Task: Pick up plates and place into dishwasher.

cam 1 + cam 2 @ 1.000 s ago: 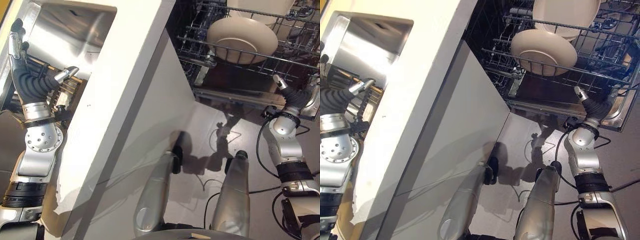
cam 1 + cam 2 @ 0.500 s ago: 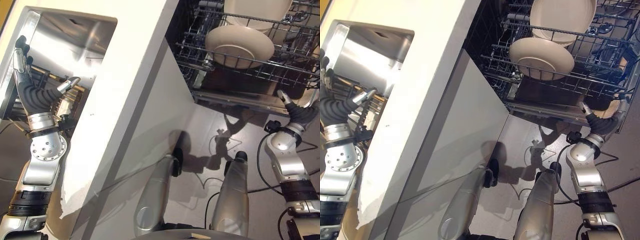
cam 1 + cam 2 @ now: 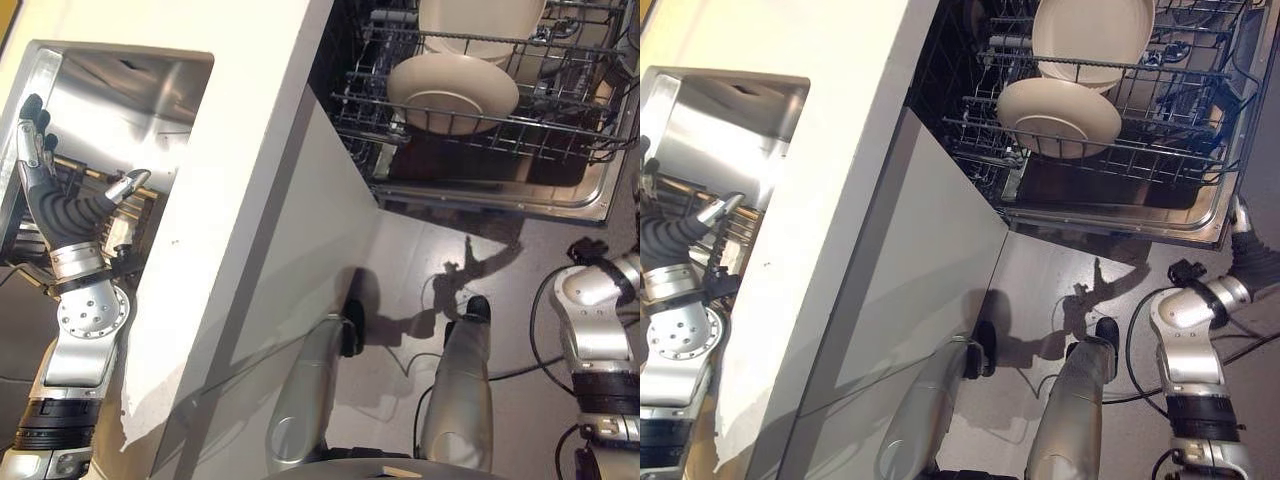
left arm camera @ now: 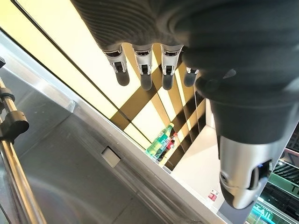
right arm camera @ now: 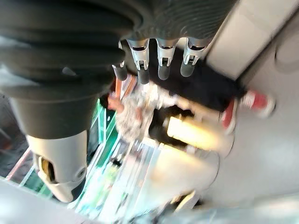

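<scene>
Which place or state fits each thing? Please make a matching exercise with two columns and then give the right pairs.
Things:
1. left hand
2. front plate
3. rear plate
4. right hand

Places or states:
A. standing in the dishwasher rack, nearest the open door
B. open, raised over the sink
C. standing in the rack behind another plate
D. open, holding nothing, beyond the dishwasher's right corner

Pairs: 1-B, 2-A, 3-C, 4-D
</scene>
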{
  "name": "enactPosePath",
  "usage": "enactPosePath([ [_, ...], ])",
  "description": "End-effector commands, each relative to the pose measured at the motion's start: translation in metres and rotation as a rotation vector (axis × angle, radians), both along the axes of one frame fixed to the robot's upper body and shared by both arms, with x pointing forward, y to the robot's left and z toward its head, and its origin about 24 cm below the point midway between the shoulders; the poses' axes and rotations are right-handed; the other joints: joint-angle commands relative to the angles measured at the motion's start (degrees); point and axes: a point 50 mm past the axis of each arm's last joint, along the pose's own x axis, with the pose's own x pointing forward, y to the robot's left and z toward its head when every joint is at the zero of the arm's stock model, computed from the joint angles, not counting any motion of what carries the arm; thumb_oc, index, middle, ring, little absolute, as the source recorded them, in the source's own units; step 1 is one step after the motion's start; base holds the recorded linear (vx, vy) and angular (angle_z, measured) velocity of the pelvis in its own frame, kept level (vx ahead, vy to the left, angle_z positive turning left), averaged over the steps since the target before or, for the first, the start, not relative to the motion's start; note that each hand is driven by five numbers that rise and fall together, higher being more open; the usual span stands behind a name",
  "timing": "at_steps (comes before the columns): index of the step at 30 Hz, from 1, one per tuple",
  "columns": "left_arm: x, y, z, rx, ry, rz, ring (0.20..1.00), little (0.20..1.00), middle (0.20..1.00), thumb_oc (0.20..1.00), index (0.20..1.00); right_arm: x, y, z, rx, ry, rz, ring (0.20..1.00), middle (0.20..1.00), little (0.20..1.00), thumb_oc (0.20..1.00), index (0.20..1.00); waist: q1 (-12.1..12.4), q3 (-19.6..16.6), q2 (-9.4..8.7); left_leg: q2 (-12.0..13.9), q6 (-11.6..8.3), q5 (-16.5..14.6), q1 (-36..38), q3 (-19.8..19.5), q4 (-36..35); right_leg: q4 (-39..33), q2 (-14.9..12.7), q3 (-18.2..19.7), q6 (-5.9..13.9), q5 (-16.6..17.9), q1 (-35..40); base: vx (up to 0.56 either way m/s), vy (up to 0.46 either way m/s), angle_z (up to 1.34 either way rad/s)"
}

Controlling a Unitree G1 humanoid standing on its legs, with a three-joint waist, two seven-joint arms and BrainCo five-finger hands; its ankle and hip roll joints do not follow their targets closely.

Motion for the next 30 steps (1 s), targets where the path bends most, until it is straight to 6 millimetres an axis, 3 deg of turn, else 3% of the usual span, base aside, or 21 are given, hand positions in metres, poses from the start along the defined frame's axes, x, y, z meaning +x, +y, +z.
enactPosePath([
  [1, 0.013, -0.028, 0.008, -0.081, -0.07, -0.119, 1.0, 1.0, 1.0, 1.0, 1.0, 0.016, -0.002, 0.053, -0.096, -0.139, 0.137, 1.0, 1.0, 1.0, 1.0, 1.0, 0.1, 0.0, 0.86, -0.3, -1.27, 3.2, -0.7, -2.4, -3.7, -0.7, 1.9, -1.1, -5.61, 4.0, -0.2, 0.01, -0.097, 0.01],
  [6, 0.021, -0.03, 0.018, -0.055, -0.06, -0.127, 1.0, 1.0, 1.0, 1.0, 1.0, 0.031, -0.028, 0.069, -0.062, -0.117, 0.113, 1.0, 1.0, 1.0, 1.0, 1.0, 1.7, -0.1, 1.06, -0.6, -1.21, 2.4, -1.8, -2.7, -1.9, 1.8, 1.7, -2.1, -5.78, 2.6, -1.1, 0.02, -0.109, 0.03],
  [9, 0.026, -0.03, 0.025, -0.041, -0.054, -0.127, 1.0, 1.0, 1.0, 1.0, 1.0, 0.036, -0.04, 0.076, -0.046, -0.099, 0.067, 1.0, 1.0, 1.0, 1.0, 1.0, 2.4, -0.1, 1.16, -0.7, -1.05, 3.6, -2.9, -3.1, -1.9, 2.7, 2.2, -2.8, -6.04, 2.9, -2.1, 0.02, -0.152, 0.08],
  [15, 0.031, -0.032, 0.035, -0.009, -0.063, -0.144, 1.0, 1.0, 1.0, 1.0, 1.0, 0.044, -0.047, 0.079, 0.008, -0.083, 0.065, 1.0, 1.0, 1.0, 1.0, 1.0, 3.0, 0.8, 1.43, -0.7, -0.9, 4.0, -3.8, -4.5, -2.0, 5.1, 3.5, -3.6, -6.9, 0.9, -3.3, -0.01, -0.134, 0.09],
  [20, 0.034, -0.037, 0.038, 0.002, -0.071, -0.166, 1.0, 1.0, 1.0, 1.0, 1.0, 0.059, -0.039, 0.068, 0.088, -0.033, 0.178, 1.0, 1.0, 1.0, 1.0, 1.0, 3.2, 1.4, 2.01, -0.6, -0.86, 4.9, -3.3, -5.2, -3.7, 5.4, 4.3, -3.8, -7.48, 0.1, -3.6, -0.01, -0.032, 0.0],
  [24, 0.034, -0.042, 0.038, 0.001, -0.076, -0.177, 1.0, 1.0, 1.0, 1.0, 1.0, 0.075, -0.026, 0.047, 0.205, 0.017, 0.408, 1.0, 1.0, 1.0, 1.0, 1.0, 3.4, 1.8, 2.29, -0.8, -0.8, 5.3, -2.9, -5.5, -4.5, 5.6, 4.4, -3.9, -7.96, -0.3, -3.5, 0.0, 0.0, 0.0],
  [27, 0.034, -0.045, 0.041, 0.003, -0.085, -0.182, 1.0, 1.0, 1.0, 1.0, 1.0, 0.088, -0.006, 0.04, 0.209, 0.031, 0.614, 1.0, 1.0, 1.0, 1.0, 1.0, 3.8, 2.3, 2.48, -1.2, -0.64, 6.0, -2.7, -5.8, -5.1, 5.2, 4.4, -4.1, -8.33, 0.2, -3.3, 0.02, 0.005, 0.01],
  [30, 0.034, -0.044, 0.039, 0.0, -0.083, -0.178, 1.0, 1.0, 1.0, 1.0, 1.0, 0.093, 0.01, 0.041, 0.102, 0.065, 0.743, 1.0, 1.0, 1.0, 1.0, 1.0, 4.2, 2.4, 2.41, -1.5, -0.53, 5.2, -2.4, -6.0, -4.7, 5.8, 4.0, -4.3, -8.35, -0.6, -3.2, 0.06, 0.042, 0.03],
])
